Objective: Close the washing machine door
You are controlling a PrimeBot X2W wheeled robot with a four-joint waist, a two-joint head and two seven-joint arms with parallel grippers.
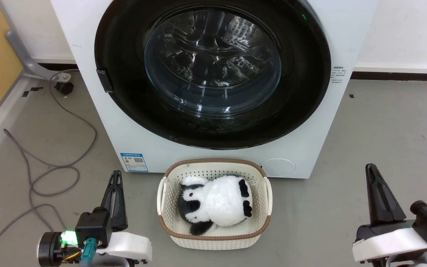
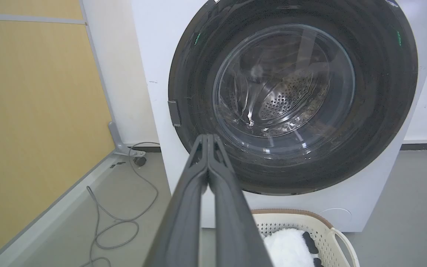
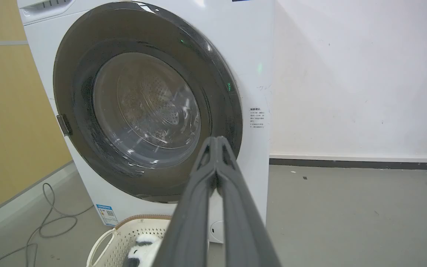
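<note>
1. Sitting flush in the front of the white washer (image 1: 98,122), the washing machine door (image 1: 213,70) looks shut.
2. Left claw (image 1: 116,174): fingers together, holding nothing, left of the basket (image 1: 213,243).
3. Right claw (image 1: 370,167): fingers together, holding nothing, right of the basket.

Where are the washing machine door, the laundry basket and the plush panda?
washing machine door (image 1: 212,63), head view, centre of its glass window.
laundry basket (image 1: 213,243), head view, outer face of its near wall.
plush panda (image 1: 222,200), head view, middle of its white body.
</note>
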